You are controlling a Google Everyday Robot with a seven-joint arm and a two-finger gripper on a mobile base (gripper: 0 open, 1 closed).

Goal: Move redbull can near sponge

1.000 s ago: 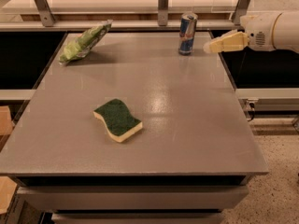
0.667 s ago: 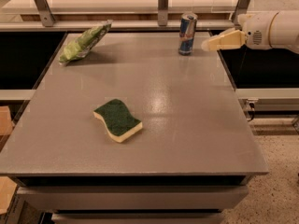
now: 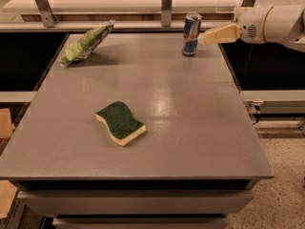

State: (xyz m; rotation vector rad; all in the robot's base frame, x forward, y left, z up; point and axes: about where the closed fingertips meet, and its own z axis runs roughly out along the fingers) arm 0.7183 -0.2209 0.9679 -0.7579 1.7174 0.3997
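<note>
Spanning nearly the whole view, the grey table (image 3: 200, 128) carries all three loose things, spaced well apart so that each can be reached without disturbing the others. The white arm (image 3: 274, 23) comes in from 3 o'clock at the far right corner, held low and level, which looks like a side-on approach suited to a tall, narrow thing. The green snack bag (image 3: 86, 44) slumps at 11 o'clock against the far edge, well clear of the job. The sponge (image 3: 120, 123) lies flat a little toward 7 o'clock from the table's middle, dark scouring face up, with open surface on every side for setting something down beside it. The redbull can (image 3: 191, 34) stands upright at 1 o'clock, close to the far edge and well apart from the sponge. The claw (image 3: 206, 36), pale yellow, points toward 9 o'clock at about the can's mid-height, its tip just beside the can's right flank. Whether it touches cannot be told, but it is wide open. By my reading the grasp is not yet made, and the carry toward 7 o'clock is all to come.
</note>
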